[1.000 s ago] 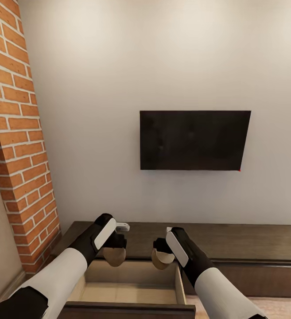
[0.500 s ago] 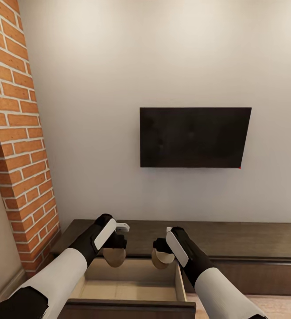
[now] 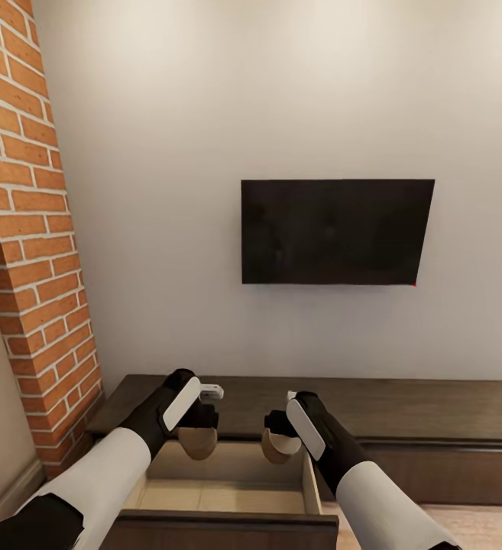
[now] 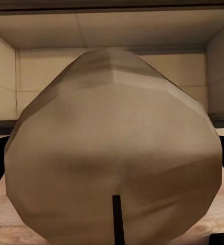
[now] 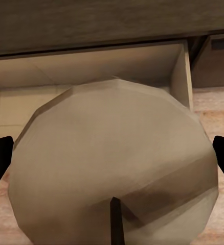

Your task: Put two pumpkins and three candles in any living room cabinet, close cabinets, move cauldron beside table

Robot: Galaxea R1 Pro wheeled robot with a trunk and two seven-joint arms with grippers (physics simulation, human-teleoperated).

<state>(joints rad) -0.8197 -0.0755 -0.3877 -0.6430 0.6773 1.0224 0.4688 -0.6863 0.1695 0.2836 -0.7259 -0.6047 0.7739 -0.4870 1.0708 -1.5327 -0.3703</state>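
Camera tilted slightly since a second ago: TV (image 3: 337,231) sits higher in frame, arms unchanged against open drawer.

Left end effector (image 3: 198,432) pinching beige candle (image 3: 198,442), lower left of centre. Right end effector (image 3: 280,437) pinching second candle (image 3: 278,447), lower centre. Both hang above open drawer (image 3: 220,489) of dark cabinet (image 3: 434,416), bottom of frame. Left wrist view: candle (image 4: 112,153) large, drawer interior behind.

Judgement: lower both well inside drawer walls before releasing; keep right candle clear of drawer's right wall, release gently so neither rolls out.
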